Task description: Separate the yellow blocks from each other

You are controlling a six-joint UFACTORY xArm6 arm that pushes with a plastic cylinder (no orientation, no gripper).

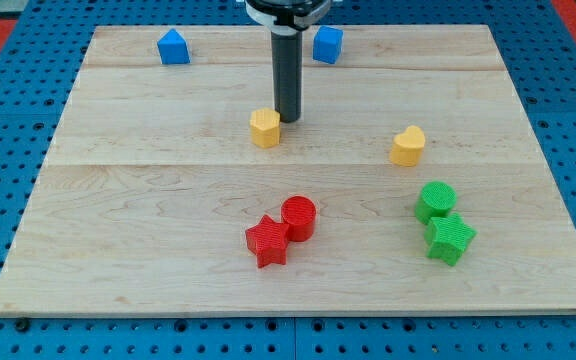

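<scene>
Two yellow blocks lie far apart on the wooden board. A yellow hexagon block sits near the middle of the board. A yellow heart block sits toward the view's right. My tip stands just to the upper right of the yellow hexagon, close to it or touching it. The rod rises from there toward the view's top.
A blue block and a blue cube sit near the view's top edge. A red star and red cylinder touch near the bottom middle. A green cylinder and green star sit at lower right.
</scene>
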